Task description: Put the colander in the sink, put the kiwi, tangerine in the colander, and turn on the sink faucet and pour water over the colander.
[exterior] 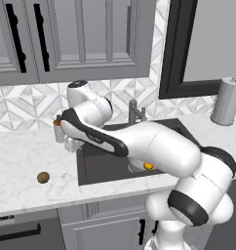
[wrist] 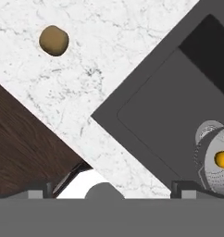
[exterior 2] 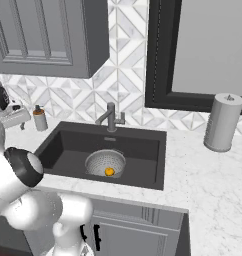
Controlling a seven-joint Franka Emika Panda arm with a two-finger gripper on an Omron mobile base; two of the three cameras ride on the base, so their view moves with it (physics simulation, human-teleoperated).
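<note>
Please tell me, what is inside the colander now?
The tangerine lies inside the colander, which sits in the sink. The kiwi is not in it; it lies on the counter. The colander's near wall hides part of its bottom.

The kiwi lies on the marble counter left of the sink; the tangerine sits in the colander inside the sink.

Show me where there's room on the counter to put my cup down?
Bare marble lies around the kiwi, left of the sink, and between the sink and the paper towel roll. The sink floor beside the colander is free. It's tighter by the soap dispenser.
</note>
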